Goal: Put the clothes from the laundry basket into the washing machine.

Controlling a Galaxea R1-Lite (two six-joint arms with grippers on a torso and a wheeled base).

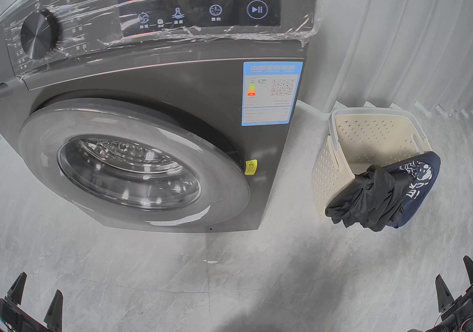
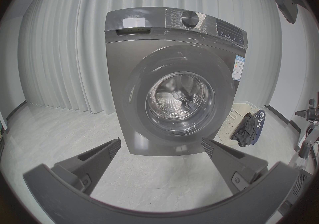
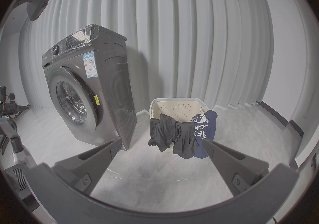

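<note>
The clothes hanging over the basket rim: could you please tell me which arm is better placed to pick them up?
Right, I'd say. The basket stands right of the washer, on the side of the right claw, which is open and faces the clothes directly.

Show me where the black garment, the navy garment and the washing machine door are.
black garment (image 1: 372,195): head view, its bunched middle.
navy garment (image 1: 417,173): head view, its white print.
washing machine door (image 1: 129,173): head view, its glass window.

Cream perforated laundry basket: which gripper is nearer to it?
Right. The right gripper hangs low in front of the cream laundry basket; the left gripper is farther off, before the grey washing machine.
</note>
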